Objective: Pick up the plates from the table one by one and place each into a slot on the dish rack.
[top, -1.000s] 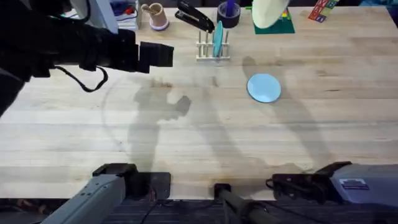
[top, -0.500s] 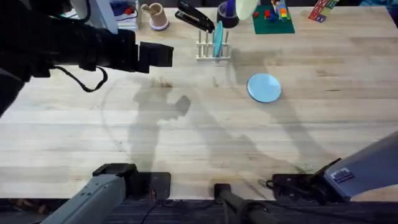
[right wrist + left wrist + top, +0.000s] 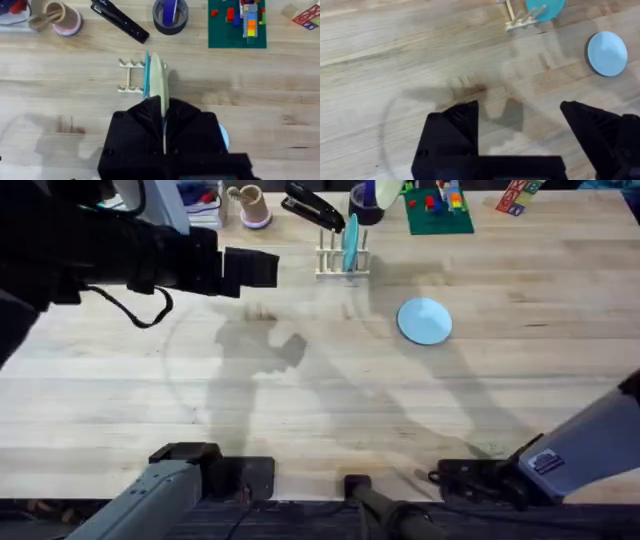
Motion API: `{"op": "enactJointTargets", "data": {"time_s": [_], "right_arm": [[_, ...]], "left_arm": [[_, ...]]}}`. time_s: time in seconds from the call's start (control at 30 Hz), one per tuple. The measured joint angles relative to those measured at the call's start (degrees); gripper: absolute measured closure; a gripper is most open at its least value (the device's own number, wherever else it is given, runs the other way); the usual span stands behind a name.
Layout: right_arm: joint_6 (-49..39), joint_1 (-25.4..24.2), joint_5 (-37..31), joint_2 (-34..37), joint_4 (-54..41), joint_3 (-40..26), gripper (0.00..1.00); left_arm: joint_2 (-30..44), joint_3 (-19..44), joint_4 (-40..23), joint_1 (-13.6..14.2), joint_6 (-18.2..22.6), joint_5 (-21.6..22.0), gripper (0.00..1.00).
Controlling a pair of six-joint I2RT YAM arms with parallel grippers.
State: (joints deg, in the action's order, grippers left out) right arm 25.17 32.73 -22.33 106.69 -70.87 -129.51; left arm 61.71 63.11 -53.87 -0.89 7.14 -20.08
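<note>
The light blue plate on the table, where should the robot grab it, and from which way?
Probably by its rim, coming down from above. The light blue plate lies flat on the table, so only its thin edge offers anything to pinch. One finger would likely have to slip under the rim. There is bare wood all around it, and the dish rack stands apart, so any side looks open.

The light is bright and even and seems to come from above. On the table [image 3: 300,420] lie soft grey shadows of the arms, with unsharp edges. There is no strong glare on the wood. In the overhead view the left arm [image 3: 110,255] is big, dark and blurred. Both wrist views show black, unsharp fingers [image 3: 452,132].
</note>
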Motion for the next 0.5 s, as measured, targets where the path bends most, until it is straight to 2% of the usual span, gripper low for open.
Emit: {"op": "enactJointTargets", "data": {"time_s": [0.5], "right_arm": [[0.99,0.07,-0.83,0.48,0.43,-0.09,0.971]], "left_arm": [[0.00,0.00,0.00,0.00,0.02,0.00,0.006]]}}
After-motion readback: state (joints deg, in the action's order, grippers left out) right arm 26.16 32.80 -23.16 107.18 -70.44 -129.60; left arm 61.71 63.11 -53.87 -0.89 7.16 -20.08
